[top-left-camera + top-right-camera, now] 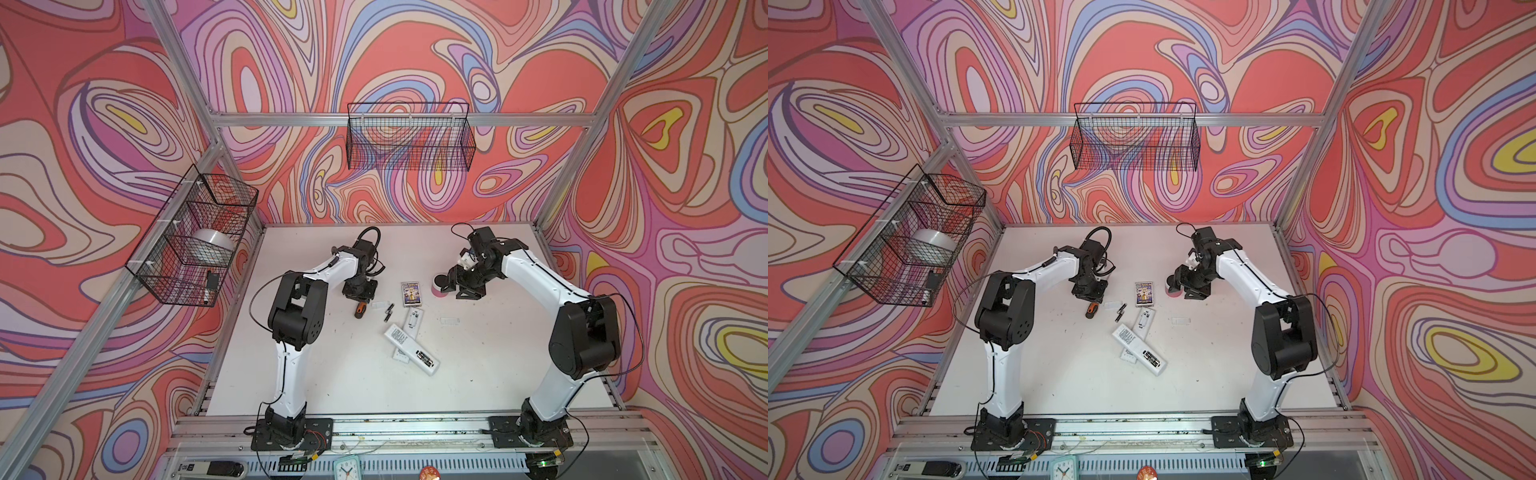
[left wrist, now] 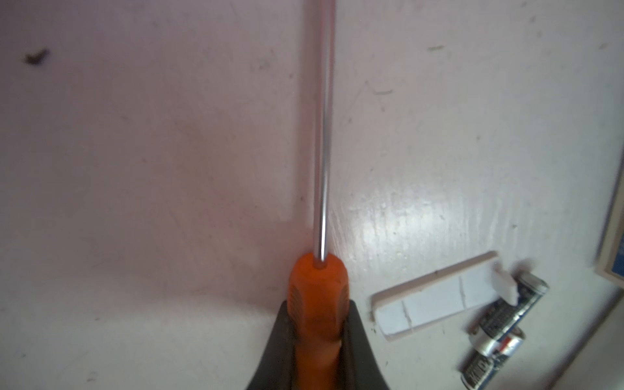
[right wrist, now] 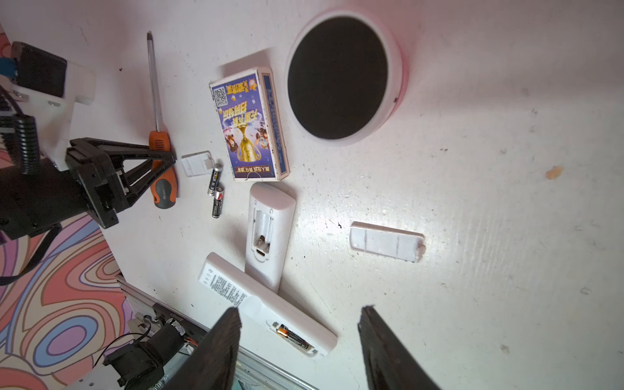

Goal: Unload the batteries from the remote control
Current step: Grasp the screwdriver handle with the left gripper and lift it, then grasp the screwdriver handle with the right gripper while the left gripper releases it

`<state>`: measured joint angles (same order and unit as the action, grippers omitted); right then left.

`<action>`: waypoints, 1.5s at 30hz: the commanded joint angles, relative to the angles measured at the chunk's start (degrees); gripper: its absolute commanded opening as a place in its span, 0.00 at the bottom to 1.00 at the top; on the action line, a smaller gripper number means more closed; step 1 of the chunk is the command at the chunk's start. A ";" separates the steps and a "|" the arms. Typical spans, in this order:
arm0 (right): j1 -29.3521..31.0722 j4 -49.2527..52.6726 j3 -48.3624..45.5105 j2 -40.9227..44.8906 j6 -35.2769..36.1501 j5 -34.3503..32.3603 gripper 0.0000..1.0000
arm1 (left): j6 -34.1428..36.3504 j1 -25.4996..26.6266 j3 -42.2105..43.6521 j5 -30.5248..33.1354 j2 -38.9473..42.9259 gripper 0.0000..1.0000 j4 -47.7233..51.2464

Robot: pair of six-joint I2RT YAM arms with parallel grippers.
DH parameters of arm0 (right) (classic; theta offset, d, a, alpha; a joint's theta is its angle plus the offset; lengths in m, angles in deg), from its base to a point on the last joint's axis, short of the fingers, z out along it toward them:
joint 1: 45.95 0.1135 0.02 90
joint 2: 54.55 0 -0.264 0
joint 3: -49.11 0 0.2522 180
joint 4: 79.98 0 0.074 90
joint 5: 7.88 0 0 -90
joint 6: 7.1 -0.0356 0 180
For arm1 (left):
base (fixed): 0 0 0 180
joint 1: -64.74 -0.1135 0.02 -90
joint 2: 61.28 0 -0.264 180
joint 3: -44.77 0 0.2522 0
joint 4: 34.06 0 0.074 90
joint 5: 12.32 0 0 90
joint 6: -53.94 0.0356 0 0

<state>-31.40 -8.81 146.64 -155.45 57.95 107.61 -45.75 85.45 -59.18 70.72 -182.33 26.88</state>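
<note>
Left jaws clamp the screwdriver [image 2: 317, 297] handle; right jaws hang parted, apparently empty, above open table [image 3: 489, 152].

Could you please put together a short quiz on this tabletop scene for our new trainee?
1. True or false: the left claw is shut on the orange handle of the screwdriver.
2. How many loose batteries lie on the table beside that tool? A one, B two, C five.
3. Fill in: the upper remote, lying across the empty remote, holds a ____ in its open compartment.

Key: 1 true; 2 B; 3 battery.
</note>
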 commanded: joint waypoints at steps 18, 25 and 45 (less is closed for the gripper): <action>10.83 -22.30 5.73 4.45 -3.63 7.72 0.82 | -67.69 -8.98 26.12 -32.85 25.27 0.01 -51.77; 17.89 -17.38 10.84 -1.05 0.12 1.46 0.81 | -73.37 -5.63 27.68 -29.67 29.76 0.01 -52.72; 19.84 -14.03 16.67 -8.05 0.73 -0.84 0.55 | -77.85 -0.49 27.82 -28.08 31.32 0.02 -55.04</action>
<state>-11.73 -22.97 162.44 -162.90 58.78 107.11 -122.34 84.86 -31.12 42.15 -152.08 -25.93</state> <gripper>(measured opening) 0.594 0.210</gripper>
